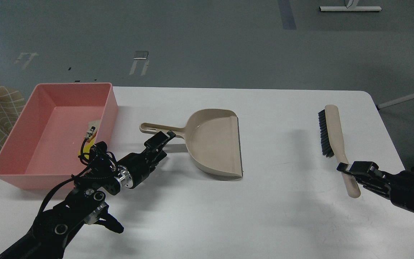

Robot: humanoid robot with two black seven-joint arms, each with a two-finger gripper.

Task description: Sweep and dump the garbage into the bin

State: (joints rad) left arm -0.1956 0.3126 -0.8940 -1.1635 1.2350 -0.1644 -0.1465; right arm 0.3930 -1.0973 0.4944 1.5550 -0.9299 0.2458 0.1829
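The smooth beige dustpan (pixel 214 142) lies flat by my left jaws, whose gap I cannot tell; my right jaws hold the bristled brush (pixel 332 138).

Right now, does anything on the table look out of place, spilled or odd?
Nothing looks spilled or damaged. The dustpan lies flat on the white table, and the brush is held in my right gripper, apart from it. The table shows no scraps; a pale scrap already lies inside the pink bin.

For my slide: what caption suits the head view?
Left end effector near beige plastic dustpan, right end effector at beige brush, salmon-pink tub alongside.
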